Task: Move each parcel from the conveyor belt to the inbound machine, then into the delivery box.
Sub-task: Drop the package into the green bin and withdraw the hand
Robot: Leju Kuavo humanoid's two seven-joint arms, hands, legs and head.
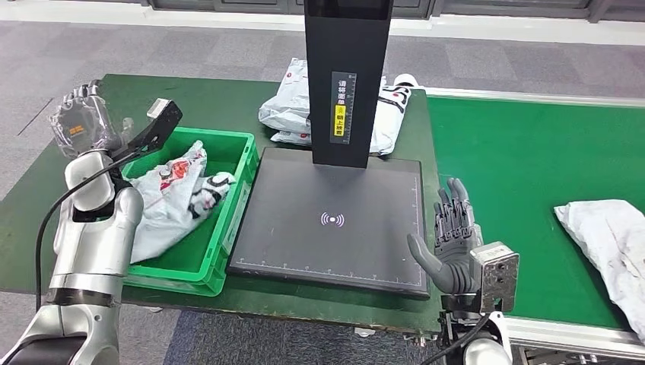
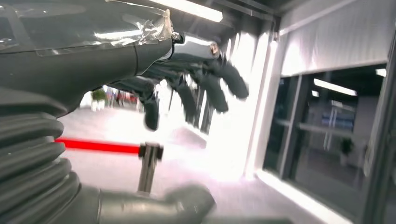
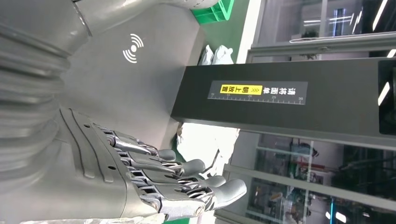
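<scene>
The right hand point(image 1: 454, 245) stands upright at the right edge of the inbound machine point(image 1: 332, 220), fingers spread and holding nothing, with the green conveyor belt point(image 1: 525, 163) just to its right. The machine's dark scanning plate is bare, and a white parcel point(image 1: 608, 243) lies on the belt well apart from that hand, toward the robot's right, so the step in hand appears to be fetching this parcel. To do it well, the right arm should swing out over the belt, come down on the middle of the soft bag and gather enough film to lift it without trailing. The left hand point(image 1: 84, 118) is raised beside the green delivery box point(image 1: 242, 163), fingers loosely apart and empty; the box already holds one parcel point(image 1: 176, 194). More parcels point(image 1: 293, 110) lie on the tabletop point(image 1: 220, 95) behind the machine's column.
</scene>
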